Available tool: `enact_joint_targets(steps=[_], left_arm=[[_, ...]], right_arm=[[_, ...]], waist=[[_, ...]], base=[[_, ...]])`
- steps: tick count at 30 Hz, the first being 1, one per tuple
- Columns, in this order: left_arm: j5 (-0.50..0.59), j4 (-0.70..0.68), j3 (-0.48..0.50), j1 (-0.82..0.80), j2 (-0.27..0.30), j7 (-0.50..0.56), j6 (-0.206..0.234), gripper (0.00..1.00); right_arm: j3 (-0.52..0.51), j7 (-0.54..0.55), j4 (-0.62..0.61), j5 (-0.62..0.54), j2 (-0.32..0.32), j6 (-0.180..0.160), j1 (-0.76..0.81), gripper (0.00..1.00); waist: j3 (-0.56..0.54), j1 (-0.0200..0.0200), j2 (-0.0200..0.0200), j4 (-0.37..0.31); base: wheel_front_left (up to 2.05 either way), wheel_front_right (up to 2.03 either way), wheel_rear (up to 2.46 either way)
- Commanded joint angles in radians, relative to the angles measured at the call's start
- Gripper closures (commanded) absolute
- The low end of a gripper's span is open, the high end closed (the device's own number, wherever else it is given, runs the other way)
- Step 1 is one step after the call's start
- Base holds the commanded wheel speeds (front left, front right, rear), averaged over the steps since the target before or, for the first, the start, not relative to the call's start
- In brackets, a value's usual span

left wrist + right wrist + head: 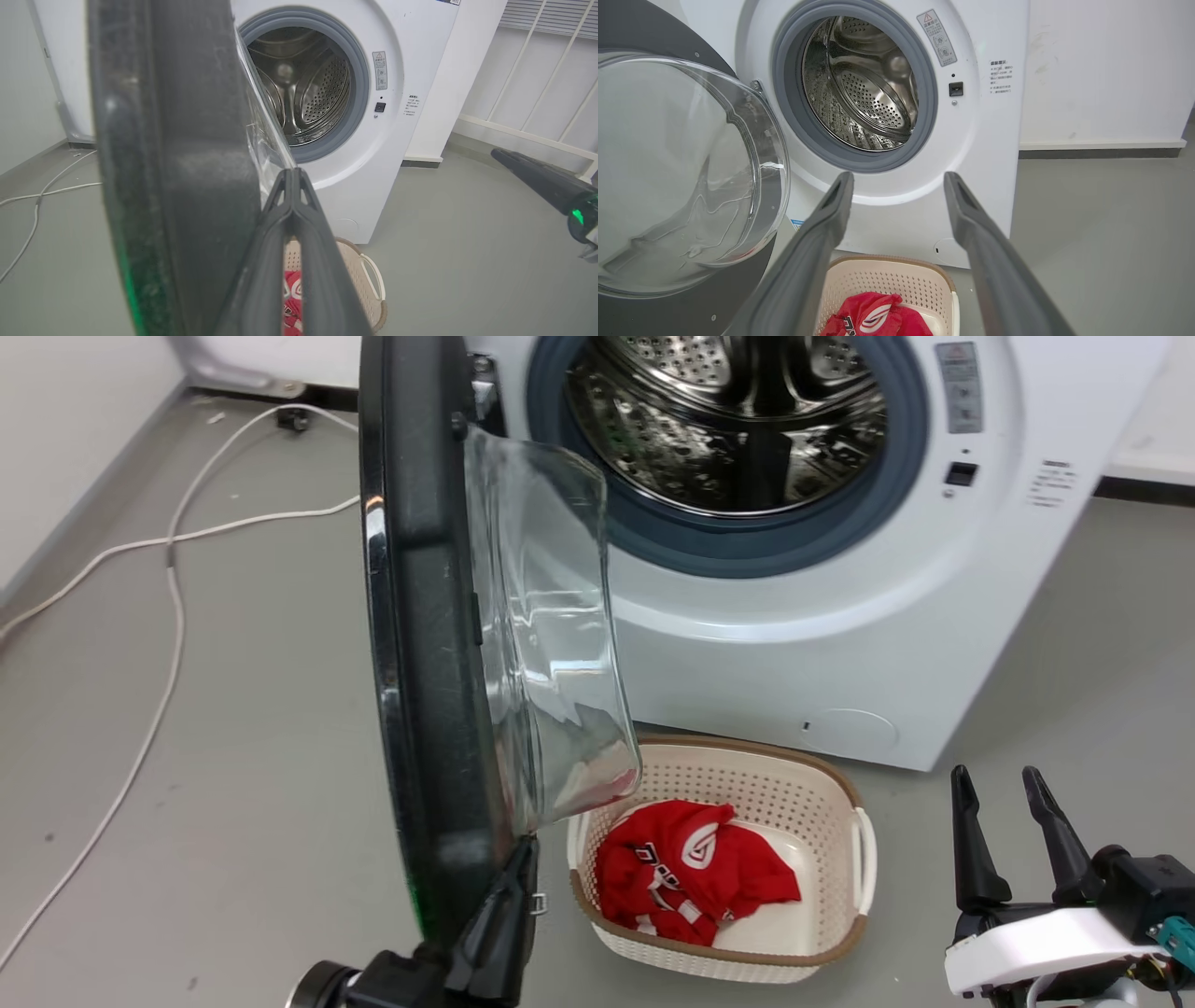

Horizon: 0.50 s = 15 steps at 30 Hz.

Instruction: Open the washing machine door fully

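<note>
The door (425,653) is hanging open from the left edge of the machine's (803,653) front, standing upright and roughly square to it. Its glossy black disc is showing edge-on, its clear glass bowl (551,635) bulging rightward.

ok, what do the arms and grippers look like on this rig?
Both grippers: two long, dark grey fingers tapering to narrow tips. The right gripper mounts on a black body with a white rounded shell and a teal connector; a green light glows by its fingers. The left gripper has a black mount.
</note>
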Motion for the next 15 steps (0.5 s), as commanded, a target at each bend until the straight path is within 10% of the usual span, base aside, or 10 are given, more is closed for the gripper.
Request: enact_joint_targets(steps=[1,15], left_arm=[[-0.005,-0.001,0.019,0.015,0.012,0.001,0.016,1.00],[-0.034,0.043,0.175,0.027,0.082,-0.026,0.084,1.00]], right_arm=[[0.000,0.001,-0.004,-0.003,0.003,0.000,0.014,0.00],[0.006,0.019,-0.018,-0.001,0.002,0.000,0.005,0.00]], waist=[[-0.005,0.0000,0.0000,0.033],[0.008,0.0000,0.0000,0.127]], base=[[0.00,0.00,0.00],[0.00,0.00,0.00]])
